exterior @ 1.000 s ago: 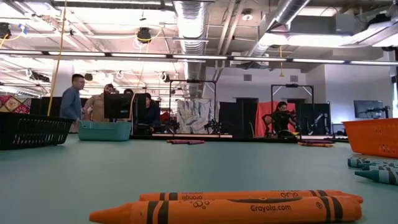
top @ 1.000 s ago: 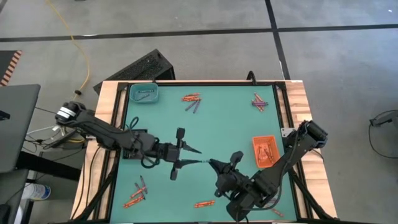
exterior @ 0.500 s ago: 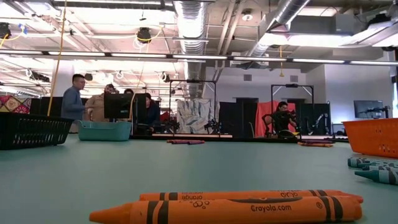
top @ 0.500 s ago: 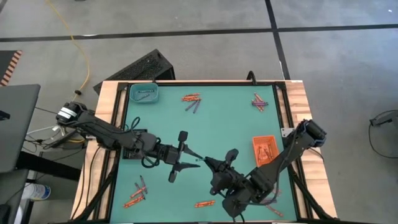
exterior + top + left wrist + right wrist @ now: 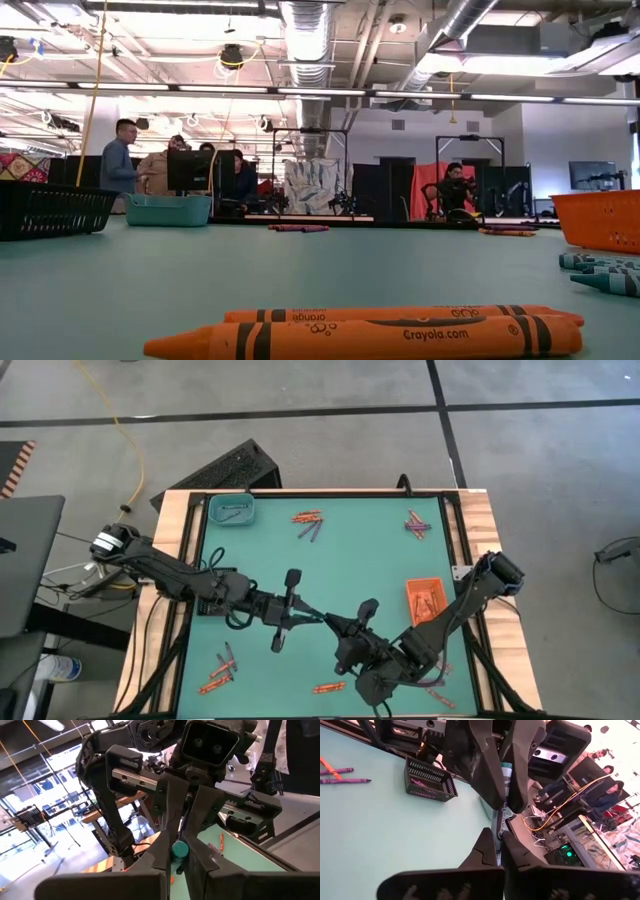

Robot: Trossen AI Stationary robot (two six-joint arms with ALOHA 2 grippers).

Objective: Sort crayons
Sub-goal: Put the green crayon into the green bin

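Mid-table handover. The left gripper [image 5: 303,612] and right gripper [image 5: 331,622] meet nose to nose above the mat, and the pale blue-grey crayon [image 5: 499,820] bridges them, off the surface. Its long axis runs along the line between the two grippers, one end in each. The right gripper is fully closed on its end. From both wrist views the left gripper's fingers [image 5: 165,847] look pinched onto the other end, with the round teal butt showing between them. So you have two grips on one thin stick, and one side has to let go before either arm pulls away, or it bends. My read is that the teal tray [image 5: 212,510], at the far corner on the left arm's side, is where this colour goes. The left arm is the nearer one, so the right should release. The orange tray [image 5: 424,582] sits by the right arm. The crayon is a paper-wrapped wax cylinder, smooth and prone to roll or snap under side load. The mat is flat matte green. Loose crayon clusters [image 5: 308,520] lie along the far edge, with more near the front, including two orange crayons [image 5: 400,330] side by side.
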